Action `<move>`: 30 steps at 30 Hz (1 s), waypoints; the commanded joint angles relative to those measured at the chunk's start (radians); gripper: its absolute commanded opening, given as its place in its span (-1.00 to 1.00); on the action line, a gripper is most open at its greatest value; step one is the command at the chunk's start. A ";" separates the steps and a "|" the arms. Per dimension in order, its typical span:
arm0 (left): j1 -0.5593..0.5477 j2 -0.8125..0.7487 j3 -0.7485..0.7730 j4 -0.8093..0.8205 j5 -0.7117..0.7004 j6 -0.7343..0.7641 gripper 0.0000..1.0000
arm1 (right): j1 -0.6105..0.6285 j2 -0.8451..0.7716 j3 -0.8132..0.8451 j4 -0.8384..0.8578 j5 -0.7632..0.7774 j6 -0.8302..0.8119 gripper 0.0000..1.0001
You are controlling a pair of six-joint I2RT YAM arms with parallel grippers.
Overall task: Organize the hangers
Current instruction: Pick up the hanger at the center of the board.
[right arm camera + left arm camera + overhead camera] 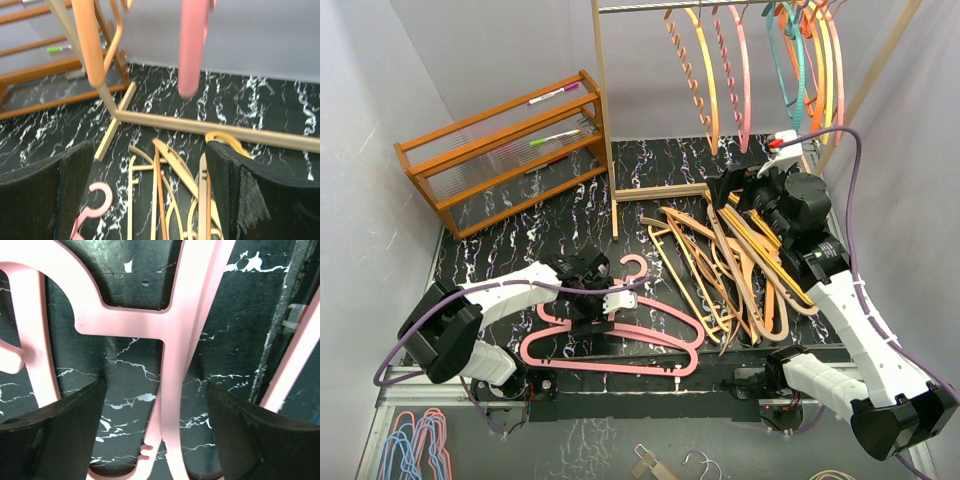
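Observation:
Two pink hangers [620, 350] lie stacked flat on the black marbled table near its front edge. My left gripper [590, 303] is down over their long bars below the hook [638, 266]. In the left wrist view the long pink bars run between the open fingers [55, 435], with a gap on each side. A heap of tan and orange hangers [730, 270] lies at centre right. My right gripper [720, 195] hovers open above the heap's far end, the tan hangers [165, 200] showing between its fingers. Orange, pink and teal hangers [740, 70] hang on the rail.
An orange-brown slatted shelf rack [505, 150] holding pens stands at the back left. The pale wooden frame [605, 130] has its base bar [210, 129] just beyond the heap. Thin pink and blue hangers [415, 440] lie below the table's front left.

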 commanded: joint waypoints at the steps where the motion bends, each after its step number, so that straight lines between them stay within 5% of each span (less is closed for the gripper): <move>1: -0.004 -0.007 -0.033 0.042 0.001 0.045 0.40 | 0.000 -0.044 -0.058 0.005 -0.033 0.043 0.97; 4: -0.005 0.001 -0.044 0.048 0.012 0.060 -0.24 | 0.000 -0.058 -0.095 -0.007 -0.038 0.062 0.96; 8: -0.005 0.014 -0.058 0.052 0.016 0.066 -0.47 | 0.000 -0.070 -0.105 -0.036 -0.046 0.076 0.96; 11: -0.005 0.000 -0.056 0.045 0.016 0.069 -1.00 | 0.000 -0.070 -0.124 -0.049 -0.068 0.077 0.97; 21: -0.005 -0.095 0.171 -0.154 0.026 0.082 -1.00 | 0.000 0.003 -0.376 0.137 -0.552 0.209 0.95; 30: -0.005 -0.094 0.341 -0.223 -0.078 0.103 -1.00 | 0.001 0.047 -0.536 0.286 -0.777 0.307 0.95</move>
